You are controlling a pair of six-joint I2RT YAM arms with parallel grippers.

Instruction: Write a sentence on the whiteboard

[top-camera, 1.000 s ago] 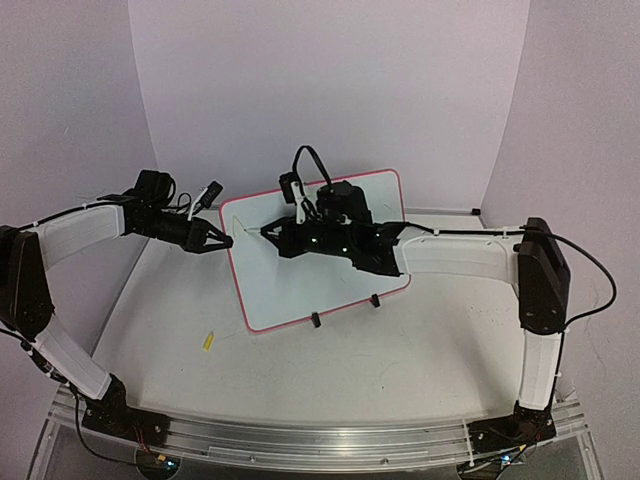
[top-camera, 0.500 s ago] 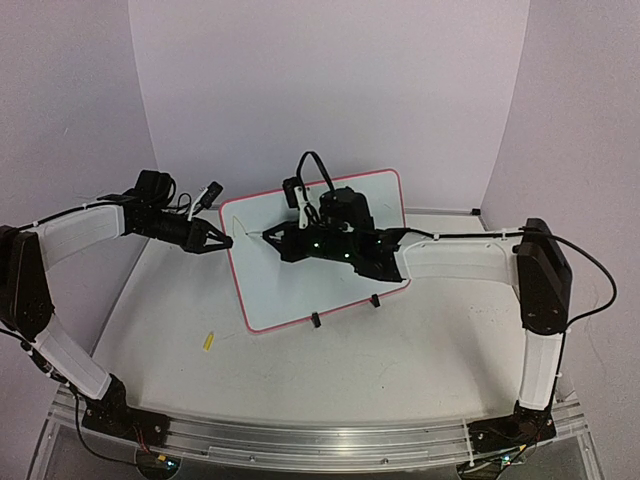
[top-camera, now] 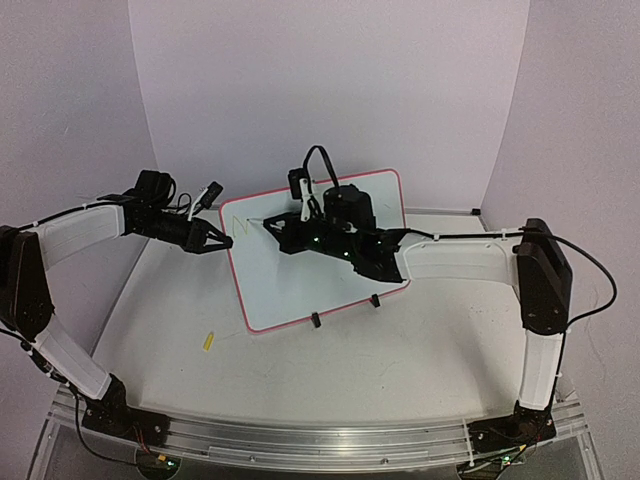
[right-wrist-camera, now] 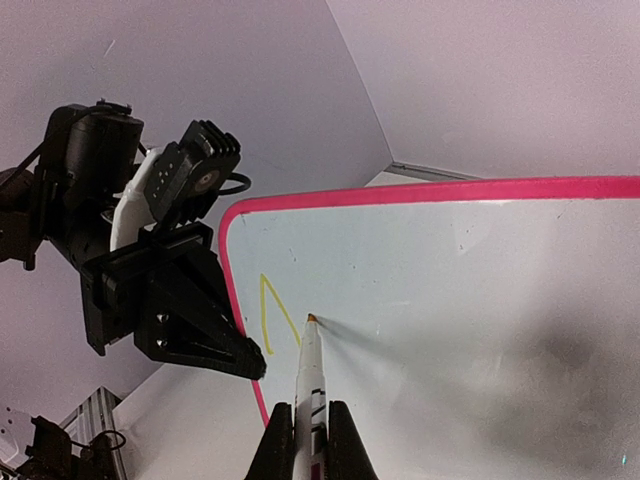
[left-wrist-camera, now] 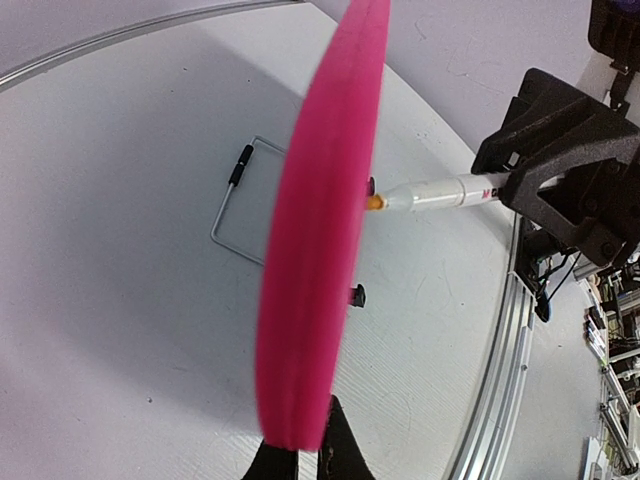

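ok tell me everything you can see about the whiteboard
The whiteboard is a large white rectangle with a thin pink-red rim and rounded corners, smooth-looking. It stands tilted back on the table on two small black feet, a wire prop behind it. The left jaws pinch its left rim. A marker in the right jaws touches its upper left area beside a short yellow zigzag stroke; the rest looks blank.

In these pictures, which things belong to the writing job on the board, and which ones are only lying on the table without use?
Belong to the job: whiteboard; marker in the right fingers; yellow strokes near the board's top left corner; left fingers clamped on its rim.
Just lying about: small yellow piece on the table, near the board's lower left corner; too small to identify.
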